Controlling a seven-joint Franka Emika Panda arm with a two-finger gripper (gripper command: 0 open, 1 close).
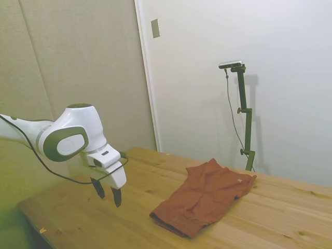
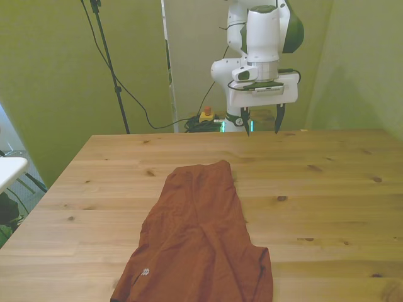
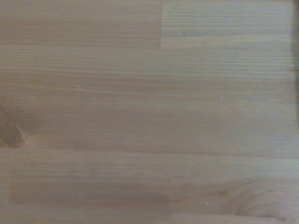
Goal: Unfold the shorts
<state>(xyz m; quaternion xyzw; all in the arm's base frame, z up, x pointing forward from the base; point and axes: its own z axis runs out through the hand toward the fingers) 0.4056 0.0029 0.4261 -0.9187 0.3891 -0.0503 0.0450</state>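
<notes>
In the side view, the white arm (image 1: 62, 137) comes in from the left and ends in the gripper (image 1: 107, 193), which hangs above the wooden table (image 1: 78, 218) with nothing in it. Its two dark fingers (image 1: 116, 196) point down and stand apart, with a clear gap between them, and they do not touch the wood. To the right of the gripper, well apart from it, the shorts (image 1: 205, 197) lie on the table, a rust-red piece of soft cloth folded over on itself, with a darker hem along the near edge.

In the front view, the shorts (image 2: 198, 242) lie left of the table's middle, running from mid-table down to the near edge, where the cloth widens. A small pale mark sits on the cloth near its lower left corner. The gripper (image 2: 262, 123) hangs to the right of the shorts' far end, over the far edge of the table (image 2: 327, 189), fingers spread.

The wrist view shows only bare wood grain of the table (image 3: 149, 112), a little blurred.
</notes>
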